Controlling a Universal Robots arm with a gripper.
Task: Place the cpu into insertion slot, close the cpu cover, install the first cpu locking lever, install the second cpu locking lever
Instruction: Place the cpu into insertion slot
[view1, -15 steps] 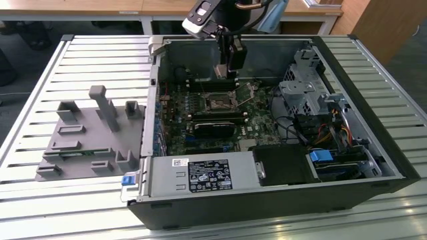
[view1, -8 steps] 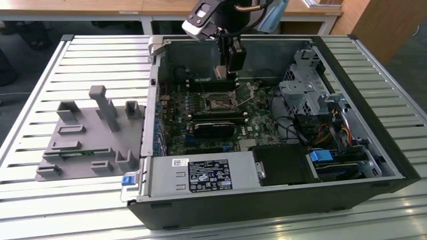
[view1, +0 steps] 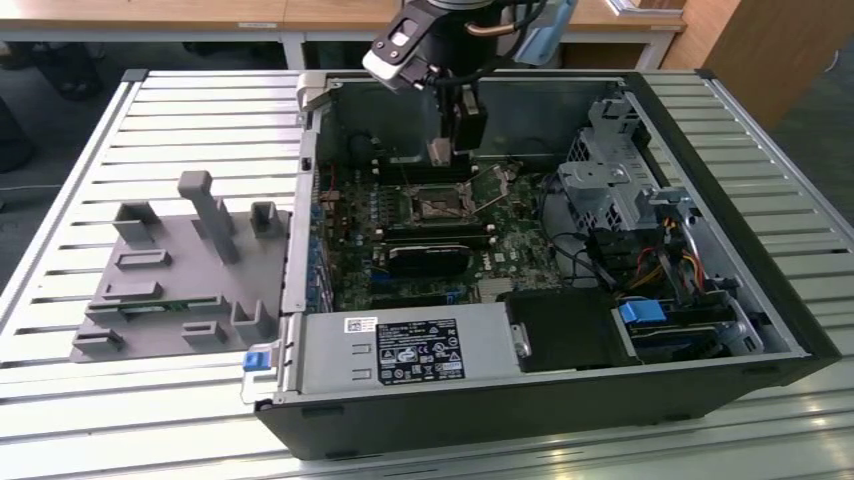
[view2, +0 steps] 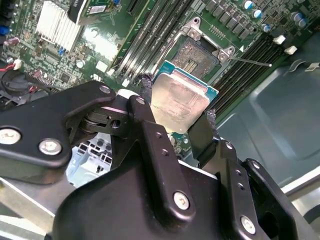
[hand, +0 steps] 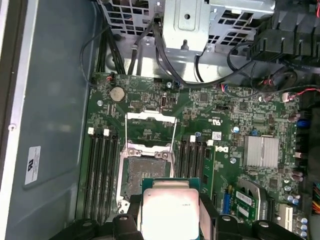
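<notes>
Black and two-fingered, the claw (view2: 178, 106) is closed on the cpu (view2: 180, 97), a small flat square chip with a silver-grey metal face and a thin green edge. Its two fingers (view2: 145, 89) press against opposite edges of the chip, so the metal face shows between them in both wrist views. The chip is held in the air over the green motherboard (hand: 235, 115), near the insertion slot (hand: 144, 172) but apart from it and not seated. In the first wrist view the chip overlaps the slot's nearer rim.

The slot is a square socket with a dark pin field and a silvery metal rim, and the pin field lies bare. The cpu cover (hand: 150, 116), a thin silvery metal frame with a large square window, is swung up and open from one side of the slot. A thin silvery wire lever (view2: 252, 62) sticks out from a corner of the socket.

There is one chip, one slot and one cover. Long black memory slots (hand: 102, 175) run in banks on both sides of the socket. The board lies inside an open black computer case (view1: 534, 415) with one labelled grey power box (view1: 400, 350). The case rests on a slatted silvery metal surface (view1: 200, 110), and one grey moulded fixture (view1: 160, 290) sits beside it to the exterior view's left.
</notes>
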